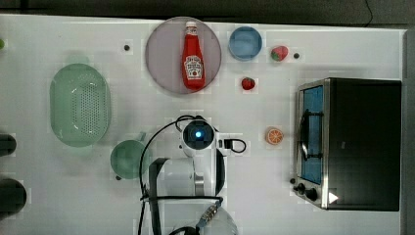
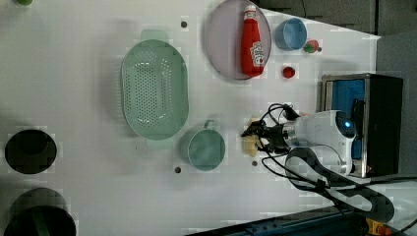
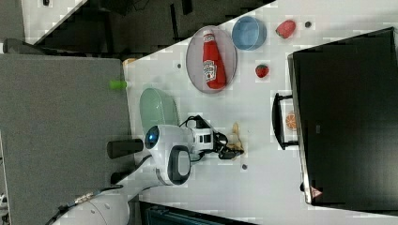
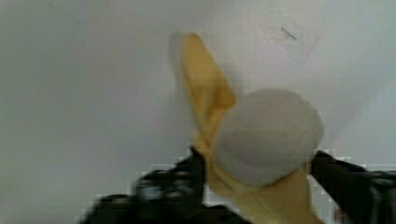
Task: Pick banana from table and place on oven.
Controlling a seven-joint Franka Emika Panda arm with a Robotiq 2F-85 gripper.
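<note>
The banana (image 4: 205, 98), partly peeled with a pale tip and yellow peel flaps, lies on the white table (image 1: 58, 196) under my hand. My gripper (image 4: 257, 163) stands straight down over it, one black finger pressed to each side. Seen from the sides, the banana (image 2: 252, 143) (image 3: 236, 136) pokes out from between the fingers of the gripper (image 2: 256, 135) (image 3: 231, 151) and still rests on the tabletop. The top view has the arm's white wrist (image 1: 198, 134) covering it. The oven (image 1: 364, 142) (image 3: 347, 122), with a flat black top and a blue glass door, stands at the top view's right.
An orange slice (image 1: 274, 135) lies between my hand and the oven door. A green cup (image 1: 128, 159) and green colander (image 1: 80, 105) are at the top view's left. Farther off are a plate (image 1: 161, 58) with a ketchup bottle (image 1: 193, 56), a blue bowl (image 1: 245, 43) and two strawberries.
</note>
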